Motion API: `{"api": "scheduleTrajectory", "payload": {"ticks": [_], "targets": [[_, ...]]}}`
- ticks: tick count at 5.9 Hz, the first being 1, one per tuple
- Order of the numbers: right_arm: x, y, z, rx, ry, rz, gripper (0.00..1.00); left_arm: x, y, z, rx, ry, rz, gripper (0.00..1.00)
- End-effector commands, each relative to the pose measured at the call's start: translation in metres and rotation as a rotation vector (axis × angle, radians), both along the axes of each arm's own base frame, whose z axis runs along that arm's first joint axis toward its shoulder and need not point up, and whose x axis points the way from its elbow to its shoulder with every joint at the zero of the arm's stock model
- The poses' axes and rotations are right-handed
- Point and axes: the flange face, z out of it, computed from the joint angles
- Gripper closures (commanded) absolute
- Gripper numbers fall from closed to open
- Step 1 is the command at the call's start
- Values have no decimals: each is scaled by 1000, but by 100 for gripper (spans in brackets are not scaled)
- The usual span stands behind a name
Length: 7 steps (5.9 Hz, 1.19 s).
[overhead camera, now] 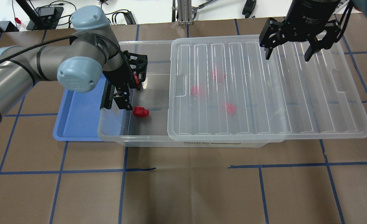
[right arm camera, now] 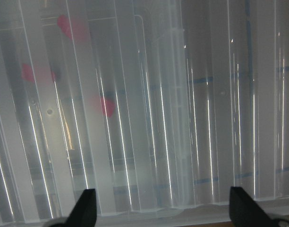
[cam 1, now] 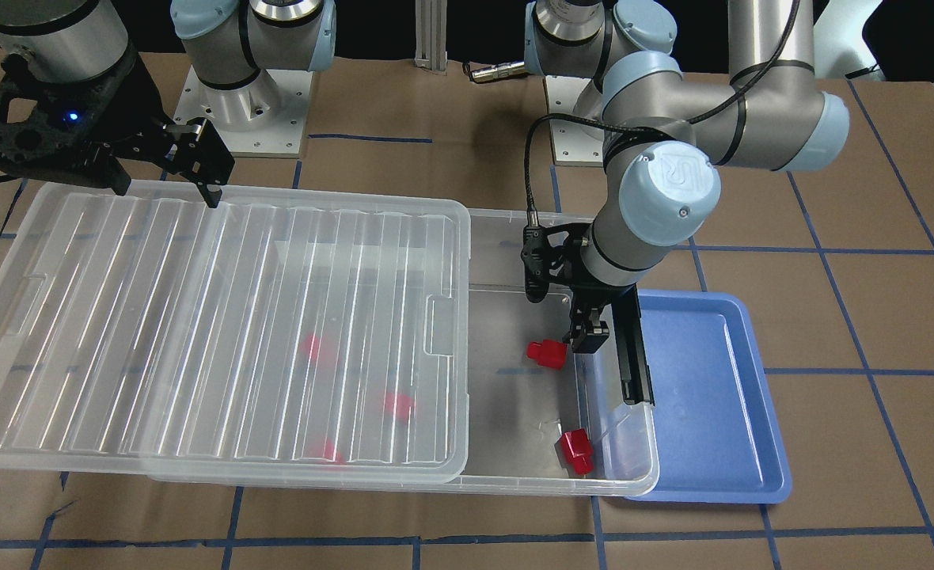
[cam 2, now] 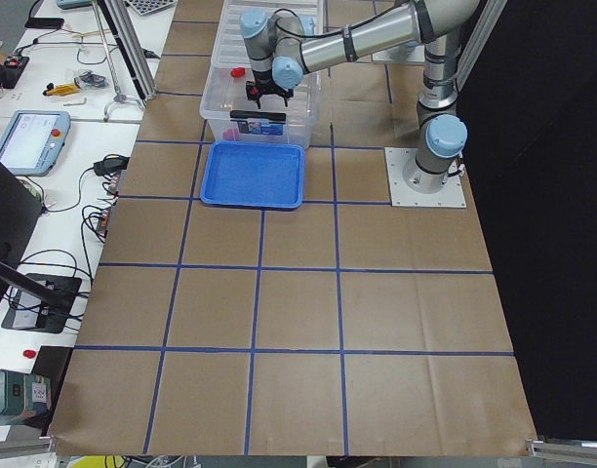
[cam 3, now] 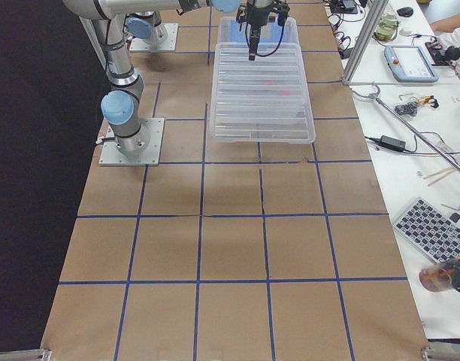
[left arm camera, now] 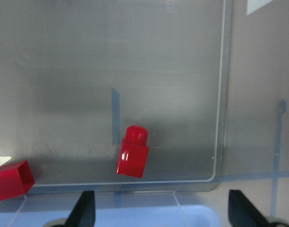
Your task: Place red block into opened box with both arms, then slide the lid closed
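The clear box [overhead camera: 146, 141] is open at its left end. The ribbed lid [overhead camera: 264, 93] covers the rest and overhangs the box's right end. My left gripper [overhead camera: 123, 104] hangs open inside the uncovered part. The left wrist view shows a red block [left arm camera: 133, 152] lying on the box floor below its spread fingertips. The same red block [overhead camera: 140, 112] lies just beside the gripper. A second red block [cam 1: 576, 451] rests near the box's end wall. Three more red blocks [overhead camera: 198, 91] show blurred under the lid. My right gripper [overhead camera: 287, 56] hovers open above the lid's far edge, holding nothing.
A blue tray [overhead camera: 77, 124] lies against the box's left end, partly under it. The black latch bar [cam 1: 633, 348] stands at that end wall, close to my left gripper. The table is brown paper with blue tape lines.
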Motion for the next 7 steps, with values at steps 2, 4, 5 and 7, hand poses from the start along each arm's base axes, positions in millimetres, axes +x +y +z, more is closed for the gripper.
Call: {"api": "scheduleTrajectory", "payload": {"ticks": [2, 4, 5, 7], "targets": [[0, -1, 0, -2, 1, 2, 0, 3, 36, 90, -43, 9, 41, 2], [-2, -1, -1, -3, 3, 10, 0, 13, 39, 111, -84, -20, 218, 2], [-18, -7, -2, -9, 3, 127, 0, 35, 49, 134, -128, -36, 345, 2], [-114, -19, -5, 4, 13, 150, 0, 55, 70, 154, -140, -115, 711, 2]]}}
